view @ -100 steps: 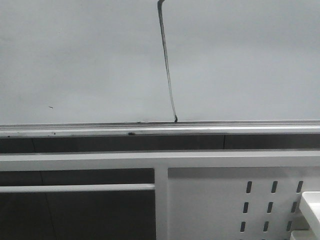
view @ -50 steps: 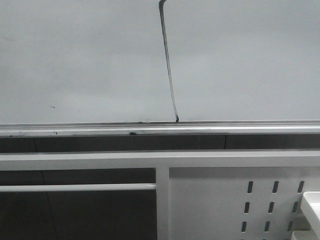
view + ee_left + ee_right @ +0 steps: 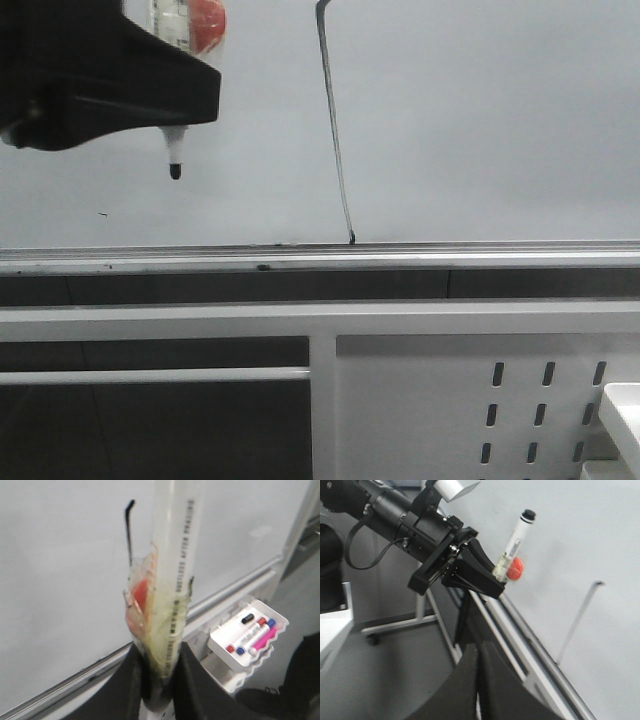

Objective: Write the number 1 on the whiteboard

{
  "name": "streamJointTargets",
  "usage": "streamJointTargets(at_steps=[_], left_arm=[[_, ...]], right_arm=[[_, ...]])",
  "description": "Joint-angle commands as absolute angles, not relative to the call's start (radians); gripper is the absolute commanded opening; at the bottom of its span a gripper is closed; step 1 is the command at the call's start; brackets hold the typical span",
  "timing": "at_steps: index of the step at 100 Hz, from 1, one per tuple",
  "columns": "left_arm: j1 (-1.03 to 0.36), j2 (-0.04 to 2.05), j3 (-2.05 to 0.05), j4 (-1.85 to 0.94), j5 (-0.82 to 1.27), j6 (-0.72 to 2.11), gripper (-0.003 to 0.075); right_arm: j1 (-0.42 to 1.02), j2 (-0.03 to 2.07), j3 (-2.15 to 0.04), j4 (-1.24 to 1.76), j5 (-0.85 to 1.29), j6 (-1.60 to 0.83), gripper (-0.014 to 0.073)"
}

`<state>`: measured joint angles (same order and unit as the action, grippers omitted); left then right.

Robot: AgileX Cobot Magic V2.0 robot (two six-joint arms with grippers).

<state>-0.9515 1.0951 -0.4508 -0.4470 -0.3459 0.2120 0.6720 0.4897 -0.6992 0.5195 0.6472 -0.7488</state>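
The number 1 [image 3: 335, 130] is a long, nearly vertical black stroke with a small hook at its top, and it ends at the silver rail [image 3: 320, 262] of the whiteboard [image 3: 480, 120]. My left gripper [image 3: 150, 95] is shut on a white marker [image 3: 175, 160]. The marker's black tip points down in front of the board, left of the stroke. In the left wrist view the marker [image 3: 172, 580] stands between the black fingers [image 3: 127, 690], beside the stroke [image 3: 129, 530]. My right gripper [image 3: 479, 680] is shut and empty, and it sees the left gripper [image 3: 492, 582].
A white tray [image 3: 220, 641] holding several markers hangs below the rail on the right. A white perforated panel [image 3: 480, 400] and a white frame bar [image 3: 160, 320] lie under the board. A stand's legs [image 3: 395, 625] rest on the grey floor.
My left gripper with the marker has come into the front view at the top left; it was out of that view before. The stroke is unchanged.
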Motion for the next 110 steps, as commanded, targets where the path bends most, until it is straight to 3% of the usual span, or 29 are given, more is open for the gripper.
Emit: streamJointTargets(at_steps=[1, 12, 37, 110], left_arm=[[-0.951, 1.145, -0.481, -0.522, -0.512, 0.201, -0.002], [-0.951, 1.198, -0.49, -0.517, -0.53, 0.201, -0.002], [-0.951, 1.243, -0.502, -0.517, -0.671, 0.201, -0.002], [-0.946, 1.404, -0.619, -0.627, -0.712, 0.203, -0.002]], right_arm=[[0.666, 0.396, -0.669, 0.402, 0.564, -0.611, -0.0048], [0.666, 0.299, -0.607, 0.204, 0.617, -0.452, -0.0048], [0.666, 0.209, -0.526, 0.091, 0.628, -0.43, -0.0048], [0.666, 0.209, -0.479, 0.083, 0.597, -0.43, -0.0048]])
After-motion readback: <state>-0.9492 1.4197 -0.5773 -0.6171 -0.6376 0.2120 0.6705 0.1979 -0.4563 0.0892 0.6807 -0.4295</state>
